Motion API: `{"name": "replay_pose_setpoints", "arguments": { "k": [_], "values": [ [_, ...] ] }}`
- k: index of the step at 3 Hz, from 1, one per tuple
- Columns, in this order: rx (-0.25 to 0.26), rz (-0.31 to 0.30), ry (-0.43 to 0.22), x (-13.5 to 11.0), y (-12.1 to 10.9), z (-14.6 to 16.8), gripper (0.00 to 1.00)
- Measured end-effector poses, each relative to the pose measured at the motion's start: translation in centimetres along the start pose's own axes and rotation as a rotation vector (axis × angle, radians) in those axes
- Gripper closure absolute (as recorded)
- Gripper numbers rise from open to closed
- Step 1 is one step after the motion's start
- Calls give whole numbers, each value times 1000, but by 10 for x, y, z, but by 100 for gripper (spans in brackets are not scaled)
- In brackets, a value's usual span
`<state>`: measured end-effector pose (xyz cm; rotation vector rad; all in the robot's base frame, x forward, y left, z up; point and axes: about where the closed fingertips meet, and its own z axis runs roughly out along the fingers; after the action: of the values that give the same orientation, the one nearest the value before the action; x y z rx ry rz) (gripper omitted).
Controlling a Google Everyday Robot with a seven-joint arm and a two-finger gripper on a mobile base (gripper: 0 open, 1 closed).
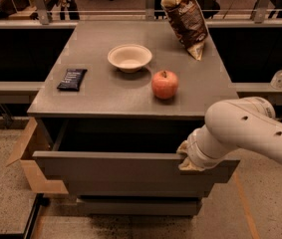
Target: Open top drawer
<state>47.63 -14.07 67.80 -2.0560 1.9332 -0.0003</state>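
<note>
1. Pincer [186,158] sits at the top edge of the top drawer [120,171], toward the right end of its front panel and touching it; whether it is spread or pressed together cannot be told.
2. A white arm [250,131] reaches in from the right edge of the view and ends at the pincer.
3. The top drawer is just under the bench [105,98] and stands pulled out toward the near side, with a dark gap between the bench edge and the grey front panel. What lies inside is too dark to tell.
4. Below it are two narrower grey drawer fronts, the middle one [130,189] and the lowest [135,206], both set further back.
5. On the bench, a pale bowl [129,58] stands near the middle, and a red apple [165,83] is just near and right of it, apart from it.
6. A chip bag [185,19] stands tilted at the far right.
7. A dark packet [72,78] lies flat at the left.
8. A cardboard box [31,168] is beside the cabinet's left side, on the floor.
9. A clear bottle [281,77] stands on a ledge at the far right.
</note>
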Motion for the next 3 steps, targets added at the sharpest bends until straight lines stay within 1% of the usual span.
{"name": "replay_pose_setpoints", "arguments": {
  "k": [1,2,3],
  "values": [
    [-6,3,6,3,14,0,100],
    [-6,3,6,2,13,-4,100],
    [-8,11,7,3,32,-6,100]
  ]
}}
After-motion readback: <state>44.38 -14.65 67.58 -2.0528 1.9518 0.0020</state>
